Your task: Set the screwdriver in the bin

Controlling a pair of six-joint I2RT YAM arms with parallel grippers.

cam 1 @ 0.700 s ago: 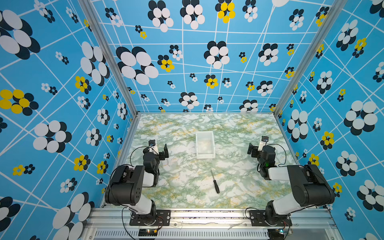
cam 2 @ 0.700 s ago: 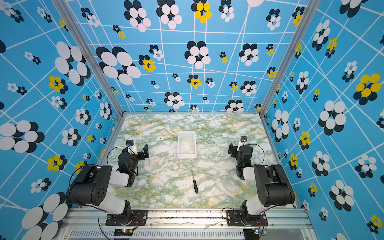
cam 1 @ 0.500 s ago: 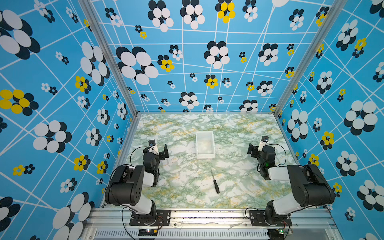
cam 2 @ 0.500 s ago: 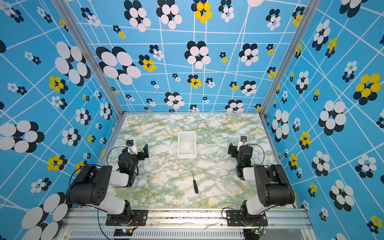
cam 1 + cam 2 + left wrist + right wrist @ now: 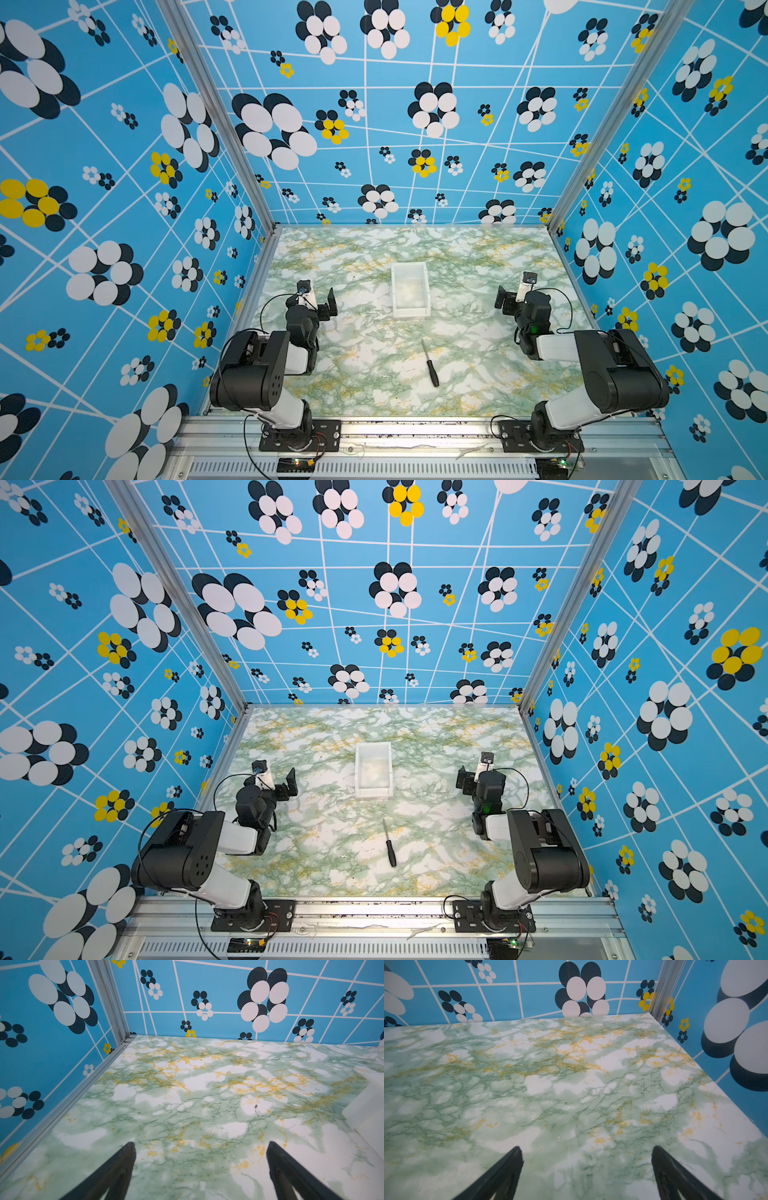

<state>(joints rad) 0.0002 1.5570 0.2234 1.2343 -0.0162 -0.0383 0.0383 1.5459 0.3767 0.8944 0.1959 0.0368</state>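
The screwdriver [image 5: 430, 364] [image 5: 390, 845], slim with a black handle, lies on the marble tabletop near the front, its shaft pointing toward the bin. The bin [image 5: 410, 312] [image 5: 373, 792], a translucent white tray, sits mid-table beyond it, and its corner shows in the left wrist view [image 5: 369, 1109]. My left gripper [image 5: 323, 304] [image 5: 286, 785] [image 5: 200, 1147] hovers open at the left, well apart from both. At the right my right gripper [image 5: 505, 301] [image 5: 466, 781] [image 5: 586, 1150] is open too, with only bare tabletop between its fingers. The screwdriver is out of both wrist views.
Blue flower-patterned walls enclose the table on the left, back and right, with metal corner posts [image 5: 216, 116]. An aluminium rail [image 5: 415, 432] with both arm bases runs along the front edge. Marble surface lies between the arms and around the bin.
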